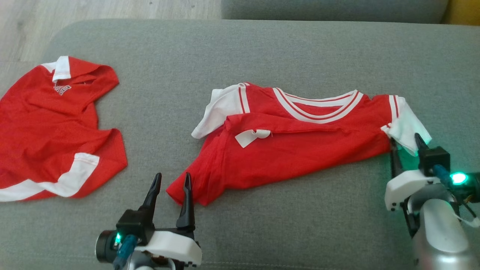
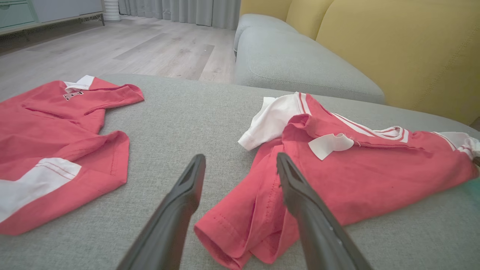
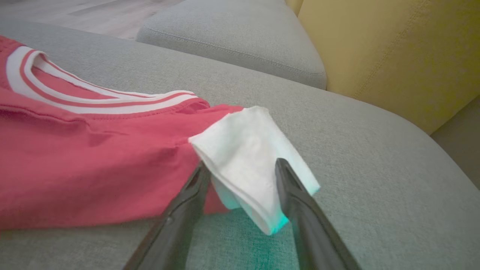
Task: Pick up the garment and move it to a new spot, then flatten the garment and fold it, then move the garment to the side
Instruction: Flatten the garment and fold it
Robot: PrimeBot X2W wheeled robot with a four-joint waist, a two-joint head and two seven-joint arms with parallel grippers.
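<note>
Okay, red garment [image 1: 300, 150] lies on the grey sofa seat [image 1: 262, 48], centre of the head view running out toward 3 o'clock. Collar faces 12 o'clock. It is rumpled, with one layer turned over so a white label [image 1: 252, 137] shows. A second red shirt [image 1: 48, 123] sits well apart at 9 o'clock, untouched, not the target by my read.

Left tool [image 1: 172, 176] is at 7 o'clock, jaws fully apart, holding nothing. Its tips sit at the garment's bottom corner [image 1: 187, 193], one finger over the red cloth, the other on bare cushion just beside it.

Right tool [image 1: 405, 139] is at 4 o'clock, jaws wide, one finger each side of the white sleeve [image 1: 407, 125]. The sleeve lies in the gap, cloth near or touching both fingers, but no pinch shows; nothing is gripped yet.

Step, as I judge it: the flatten part, with both tools lined up on opposite ends for a two-point grab. Fold and side move not done.

Next move likely needs both tools to close on cloth, right on the sleeve, left on the hem corner. Left probably needs to go a touch further toward 1 o'clock to get fabric between both fingers. Then lift and pull apart to spread it. Risk: grabbing one layer only, so the turned-over part stays bunched.
</note>
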